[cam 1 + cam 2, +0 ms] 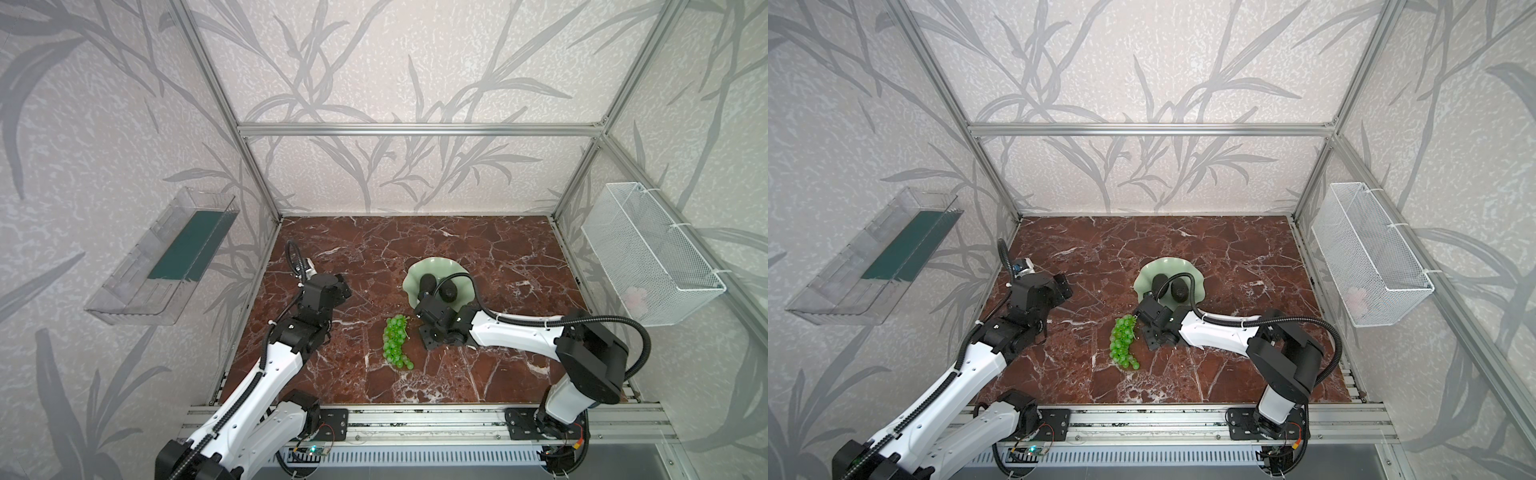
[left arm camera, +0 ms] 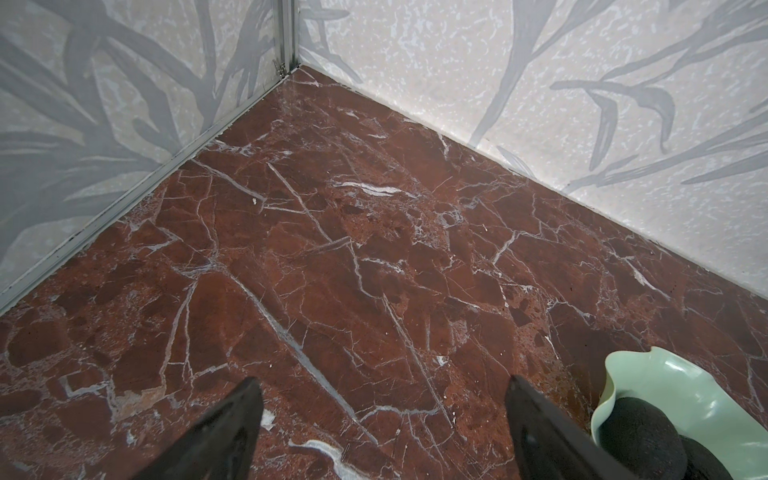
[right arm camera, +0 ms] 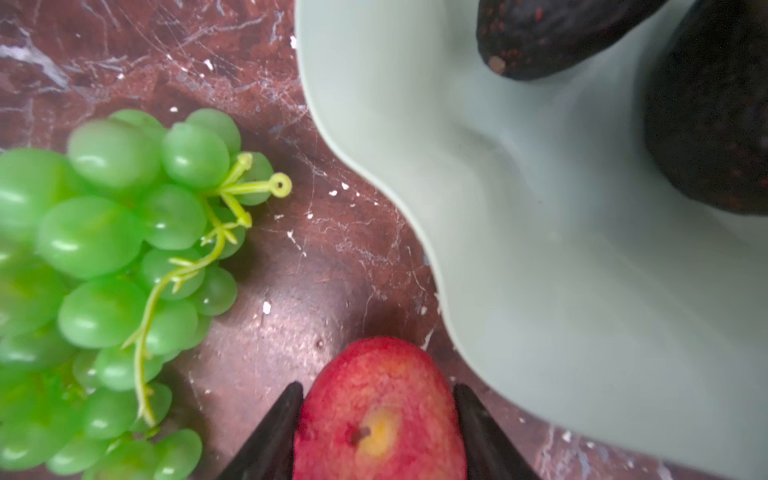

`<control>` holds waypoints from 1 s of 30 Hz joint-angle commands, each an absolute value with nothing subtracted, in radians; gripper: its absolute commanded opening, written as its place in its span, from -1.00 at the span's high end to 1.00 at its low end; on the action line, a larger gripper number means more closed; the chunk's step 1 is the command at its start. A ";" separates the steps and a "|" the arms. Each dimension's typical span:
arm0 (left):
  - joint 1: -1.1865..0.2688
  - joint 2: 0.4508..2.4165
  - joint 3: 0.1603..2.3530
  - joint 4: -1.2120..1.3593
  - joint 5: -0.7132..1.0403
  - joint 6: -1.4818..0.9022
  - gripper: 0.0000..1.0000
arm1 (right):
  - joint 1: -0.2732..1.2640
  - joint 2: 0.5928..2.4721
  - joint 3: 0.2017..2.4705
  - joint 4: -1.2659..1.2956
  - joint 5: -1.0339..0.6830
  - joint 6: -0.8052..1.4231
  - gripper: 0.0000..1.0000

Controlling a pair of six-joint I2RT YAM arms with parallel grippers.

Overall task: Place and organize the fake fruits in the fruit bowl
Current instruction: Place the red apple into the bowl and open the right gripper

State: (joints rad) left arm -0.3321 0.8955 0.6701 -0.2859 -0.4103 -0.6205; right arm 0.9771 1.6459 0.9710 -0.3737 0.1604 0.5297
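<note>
The pale green fruit bowl [image 1: 428, 266] [image 1: 1156, 266] sits mid-table with two dark avocados [image 1: 427, 284] [image 1: 449, 291] lying in it. In the right wrist view, my right gripper [image 3: 378, 388] is closing on the small red apple [image 3: 382, 415], low over the marble beside the bowl's wavy rim [image 3: 540, 249]. The green grapes [image 1: 397, 340] [image 3: 104, 270] lie on the table just left of that gripper. In both top views the wrist hides the apple. My left gripper [image 2: 384, 382] is open and empty over bare marble, left of the bowl [image 2: 681, 382].
A clear plastic tray [image 1: 162, 257] hangs on the left wall and a white wire basket [image 1: 652, 253] on the right wall. Metal frame posts stand at the table's corners. An aluminium rail [image 1: 415, 419] runs along the front edge.
</note>
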 commanded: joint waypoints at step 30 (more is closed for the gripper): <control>-0.297 0.761 0.615 -0.389 -0.383 -0.676 -0.84 | 0.762 1.700 1.083 -0.176 0.279 0.321 -0.02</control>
